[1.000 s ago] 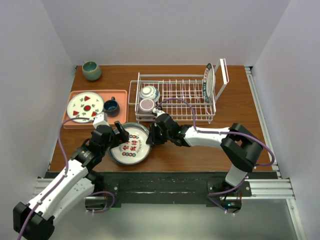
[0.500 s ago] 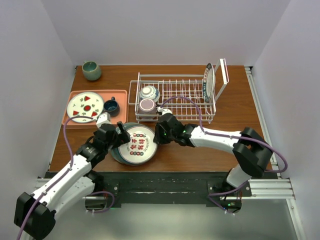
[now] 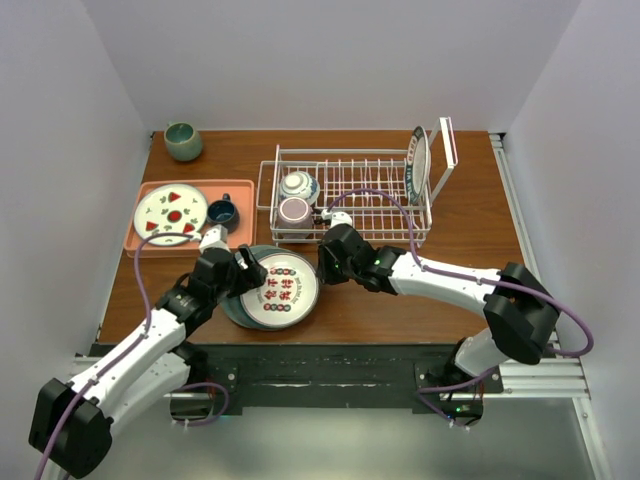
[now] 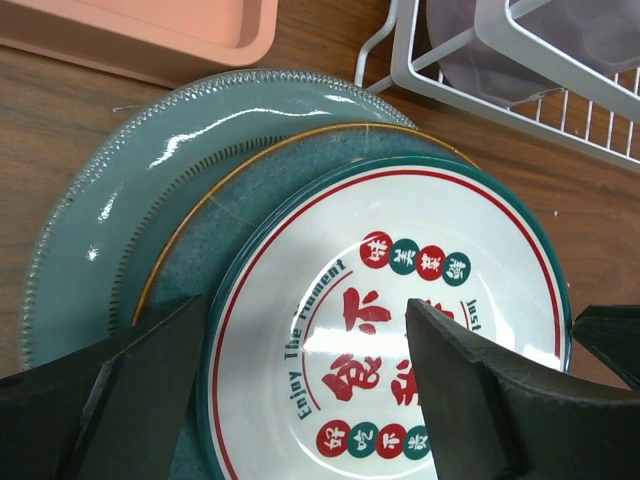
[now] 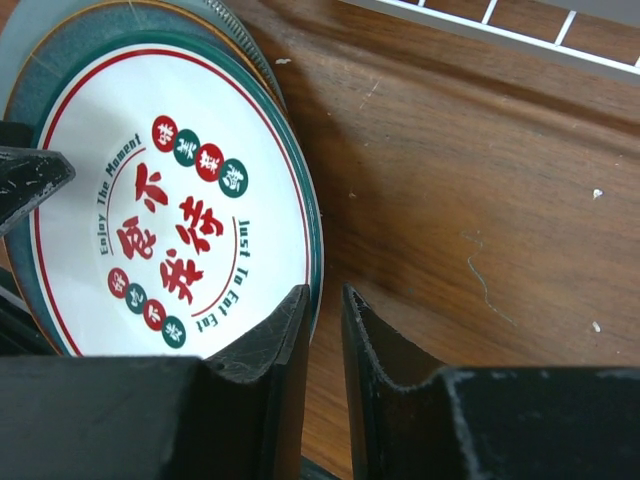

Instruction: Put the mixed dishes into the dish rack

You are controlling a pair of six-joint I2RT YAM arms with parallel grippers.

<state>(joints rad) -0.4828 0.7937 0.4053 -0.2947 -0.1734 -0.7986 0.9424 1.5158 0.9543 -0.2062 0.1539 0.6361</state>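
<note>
The large white plate with a lettered face and teal rim point(image 3: 282, 290) point(image 4: 400, 330) point(image 5: 150, 200) lies tipped on a stack of two plates: a plain teal plate point(image 4: 110, 190) and a darker plate with a yellow-brown rim point(image 4: 215, 240). My right gripper point(image 3: 322, 270) point(image 5: 325, 320) is shut on the lettered plate's right rim. Over that plate's left half, my left gripper point(image 3: 246, 276) point(image 4: 310, 400) stands open, a finger on either side. Behind them, the dish rack point(image 3: 350, 190) point(image 4: 450, 85) holds a patterned bowl point(image 3: 298, 185), a pinkish mug point(image 3: 293, 210) and an upright plate point(image 3: 418, 165).
A salmon-pink tray point(image 3: 150, 243) at the left carries a white plate with red fruit marks point(image 3: 170, 212) and a dark blue cup point(image 3: 222, 213). A grey-green cup point(image 3: 183, 141) stands at the back left corner. Bare wood lies right of the rack.
My right gripper has drawn the lettered plate to the right, partly off the stack. The left gripper has followed to the right and its jaws have narrowed a little.
</note>
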